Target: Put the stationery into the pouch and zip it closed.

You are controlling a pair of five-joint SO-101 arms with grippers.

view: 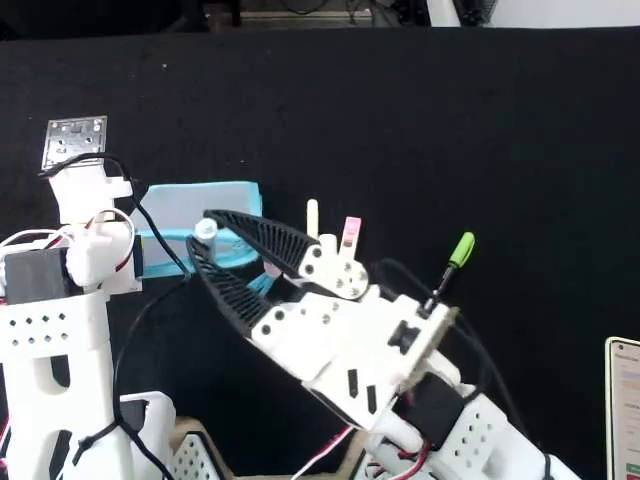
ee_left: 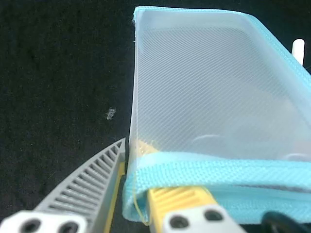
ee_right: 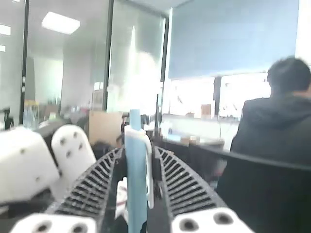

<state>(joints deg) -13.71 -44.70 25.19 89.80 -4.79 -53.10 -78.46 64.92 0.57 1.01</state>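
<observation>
Right gripper (ee_right: 138,149) clamps a light-blue, white-capped pen (ee_right: 136,187) lengthwise between its black ribbed jaws, right at the translucent, blue-trimmed mesh pouch (view: 205,200). Left gripper (ee_left: 130,150) pinches the pouch's zipper edge. Looks like insertion: next, the pen needs guiding into the opening.

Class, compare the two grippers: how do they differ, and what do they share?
The left gripper pinches the edge of the pouch; the right gripper holds a blue-and-white stick. The left gripper's fingers are grey and yellow; the right gripper's are black. Both are shut on something.
</observation>
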